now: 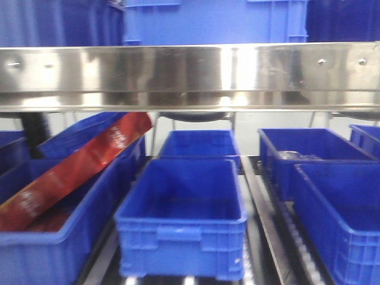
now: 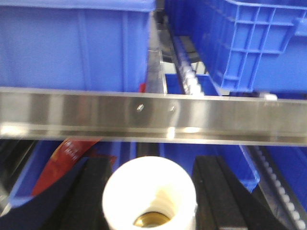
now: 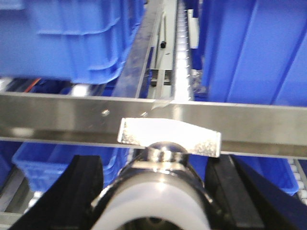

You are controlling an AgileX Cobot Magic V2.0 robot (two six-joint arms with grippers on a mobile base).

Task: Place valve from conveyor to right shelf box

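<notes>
Here two valves show, one per pincer: the left pincer (image 2: 148,191) clamps a smooth white valve (image 2: 149,184) with a brass bore, the right pincer (image 3: 154,191) a second valve (image 3: 158,196) topped by one flat silvery wing handle (image 3: 169,137), each before a brushed-steel shelf rail (image 1: 190,74). Beyond it blue plastic bins (image 1: 181,228) stand in lanes, two in the centre lane, and one glossy red packet (image 1: 71,169) leans in a left bin (image 1: 53,255).

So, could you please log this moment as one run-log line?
left gripper: shut on white valve | right gripper: shut on winged valve | both facing steel shelf rail | blue boxes beyond | neither released
</notes>
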